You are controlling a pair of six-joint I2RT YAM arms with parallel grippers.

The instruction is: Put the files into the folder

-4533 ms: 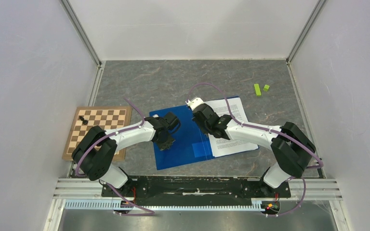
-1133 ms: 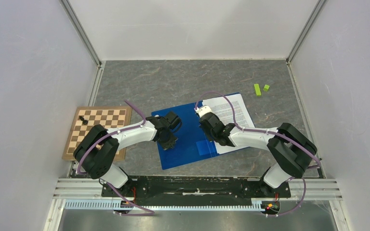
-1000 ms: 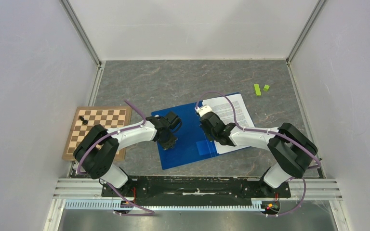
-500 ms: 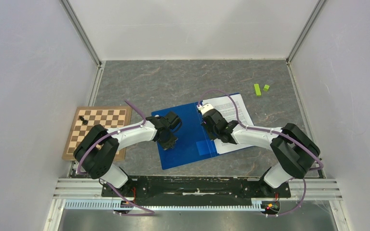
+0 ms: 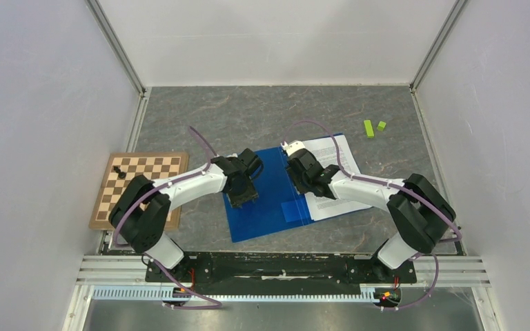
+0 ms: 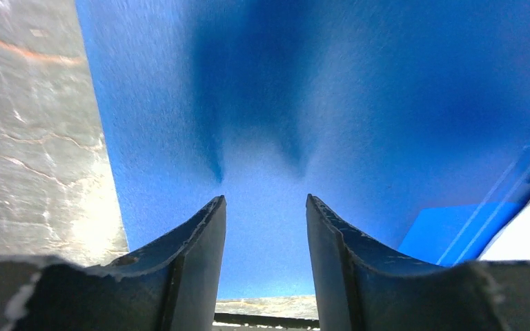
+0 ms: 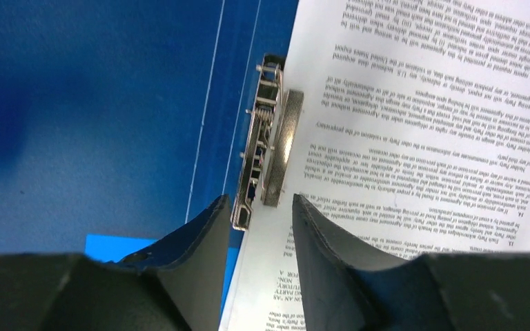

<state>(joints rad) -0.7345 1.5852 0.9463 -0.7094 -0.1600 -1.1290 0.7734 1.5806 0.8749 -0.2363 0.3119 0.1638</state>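
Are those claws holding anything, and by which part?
Nothing is held: the left gripper is open over the blue folder, the right gripper open over its metal clip beside the files.

The right gripper (image 7: 260,207) hovers, jaws parted, above the metal clip (image 7: 268,138) of the blue folder (image 7: 96,103). The files (image 7: 421,117) lie against the clip's right side

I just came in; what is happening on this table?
Two robot arms work on an open bright blue plastic folder. The white printed paper sheets lie on its right half, edge at the metal clip. The left gripper, open, is over the bare left flap; the right gripper, open, hovers above the clip.
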